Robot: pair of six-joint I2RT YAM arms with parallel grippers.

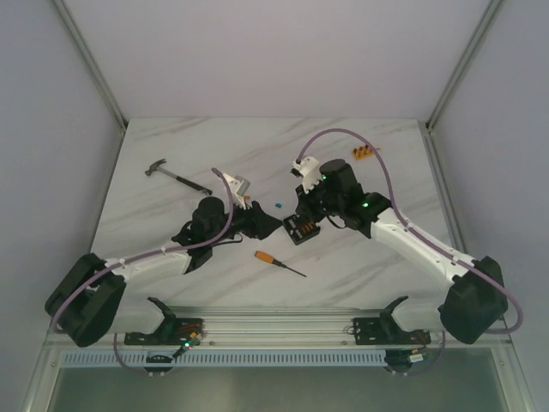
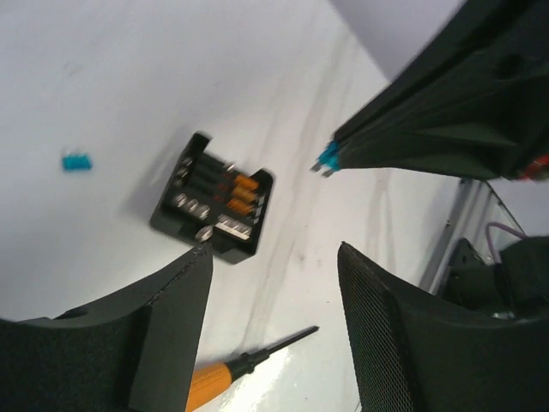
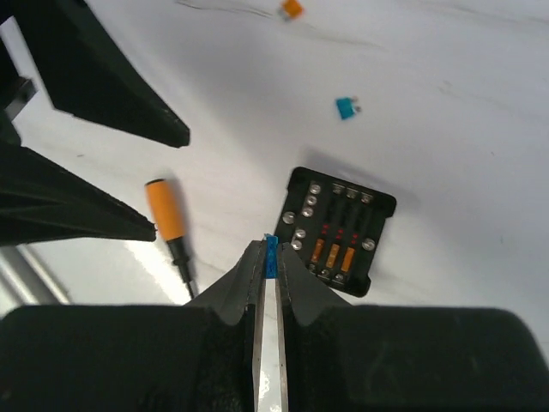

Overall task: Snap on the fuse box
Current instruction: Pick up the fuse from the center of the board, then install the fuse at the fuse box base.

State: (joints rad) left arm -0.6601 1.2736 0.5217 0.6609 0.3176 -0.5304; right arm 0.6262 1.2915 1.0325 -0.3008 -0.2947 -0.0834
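- Your right gripper (image 3: pixel 270 262) is closed on a blue fuse (image 2: pixel 327 158), pins down, probably for pressing it into a free slot.
- The fuse box (image 2: pixel 214 210) lies face-up on the table (image 1: pixel 360 275) between both arms.
- Your left gripper (image 2: pixel 274 257) stands wide open, empty, just beside it.

The top camera looks down from above the near edge over the whole table (image 1: pixel 386 266). Both wrist cameras face down, close in, sharing the fuse box (image 2: pixel 214 206) and screwdriver (image 3: pixel 163 210).
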